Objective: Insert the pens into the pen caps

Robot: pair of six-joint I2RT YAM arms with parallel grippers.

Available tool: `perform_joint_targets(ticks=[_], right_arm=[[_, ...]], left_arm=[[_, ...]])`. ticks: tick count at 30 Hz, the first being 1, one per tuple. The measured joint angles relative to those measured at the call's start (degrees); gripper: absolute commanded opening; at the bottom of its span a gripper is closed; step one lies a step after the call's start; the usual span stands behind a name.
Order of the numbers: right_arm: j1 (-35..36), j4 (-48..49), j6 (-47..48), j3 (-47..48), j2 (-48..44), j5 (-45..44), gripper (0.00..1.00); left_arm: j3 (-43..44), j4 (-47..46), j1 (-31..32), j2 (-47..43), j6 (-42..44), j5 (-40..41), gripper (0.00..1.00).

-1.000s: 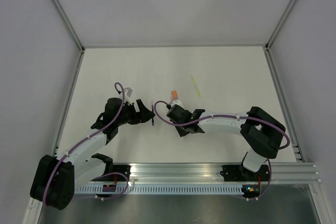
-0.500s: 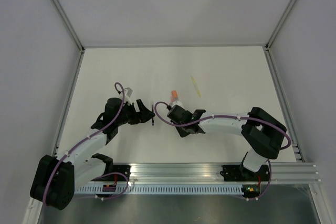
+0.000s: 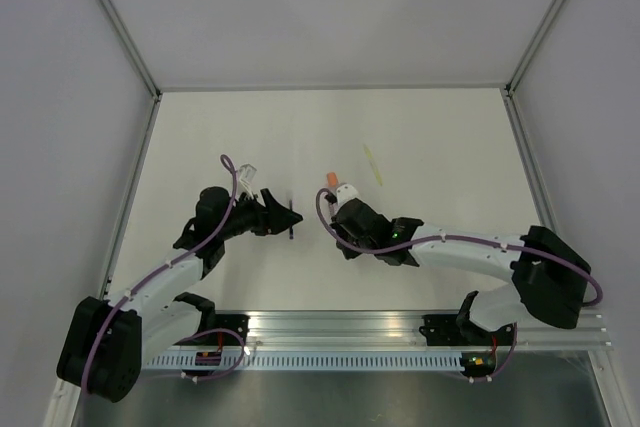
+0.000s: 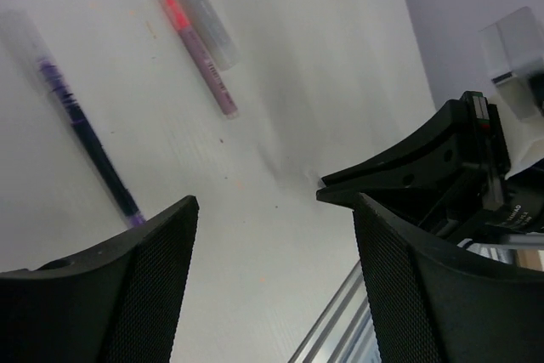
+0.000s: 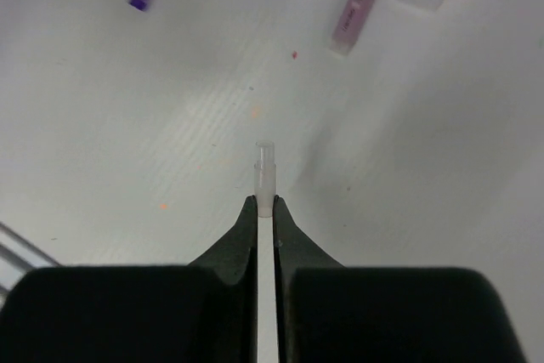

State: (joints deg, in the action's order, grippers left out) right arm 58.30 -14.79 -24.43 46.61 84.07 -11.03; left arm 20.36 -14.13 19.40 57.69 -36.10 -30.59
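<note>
Bright, even overhead light, faint shadows; both wrist views slightly soft.

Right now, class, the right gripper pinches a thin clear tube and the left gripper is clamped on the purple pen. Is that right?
No. The left gripper is open and holds nothing; the purple pen lies on the table, as the left wrist view shows. The right gripper does pinch the thin clear tube.

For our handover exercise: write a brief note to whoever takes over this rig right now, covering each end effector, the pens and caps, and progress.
Left end effector: open, empty, by the purple pen on the table.
Right end effector: shut on a thin clear tube.
Pink pen, yellow pen and orange cap lie on the table.
Done: one clear tube gripped. Left: no pen seen in a cap yet.
</note>
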Motion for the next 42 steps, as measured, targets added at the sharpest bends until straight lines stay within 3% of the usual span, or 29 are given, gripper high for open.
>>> perform_joint_targets(ticks=[5, 14, 34, 42], right_arm=[[2.2, 9.0, -0.6, -2.4, -7.5, 1.8, 0.0], [5.9, 18.3, -2.2, -2.6, -8.1, 2.1, 0.0], [6.4, 25.1, -4.0, -2.2, -5.8, -1.6, 0.0], [6.4, 27.0, -4.6, -0.3, -3.2, -1.6, 0.0]], left_arm=[[-2.8, -8.3, 0.0, 0.7, -5.3, -5.6, 0.7], [-4.3, -17.3, 0.0, 1.4, -11.4, -9.5, 0.58], [-5.8, -20.3, 0.0, 0.0, -13.6, -10.1, 0.45], [-5.8, -20.8, 0.0, 0.2, -13.9, -10.1, 0.26]])
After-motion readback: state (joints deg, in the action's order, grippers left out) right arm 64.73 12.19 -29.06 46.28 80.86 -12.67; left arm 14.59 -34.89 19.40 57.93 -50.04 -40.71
